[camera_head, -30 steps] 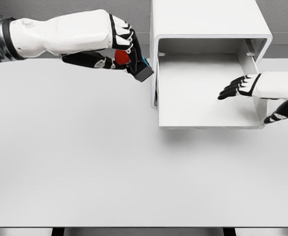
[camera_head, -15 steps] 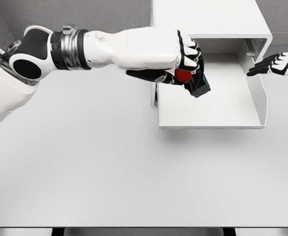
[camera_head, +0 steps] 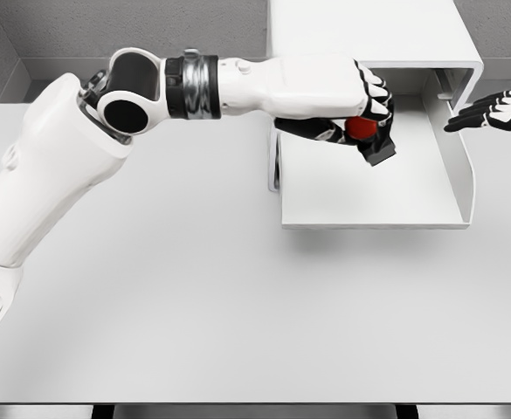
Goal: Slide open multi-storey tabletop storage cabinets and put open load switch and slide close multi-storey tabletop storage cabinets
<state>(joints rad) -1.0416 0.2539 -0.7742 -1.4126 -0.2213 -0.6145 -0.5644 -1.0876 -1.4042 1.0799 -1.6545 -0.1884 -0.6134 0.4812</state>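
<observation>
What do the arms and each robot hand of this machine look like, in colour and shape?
The left arm has smooth white rounded shells, a black round joint cap at the elbow and a silver ring beside a black band on the forearm. The left robot hand has a white back and black fingers with white segments. The right robot hand looks the same, black fingers with white patches. No loose cables show.

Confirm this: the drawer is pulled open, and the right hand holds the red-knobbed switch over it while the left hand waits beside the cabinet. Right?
Not quite. The head view shows the left hand holding the switch over the open drawer; the right hand waits beside the cabinet.
</observation>
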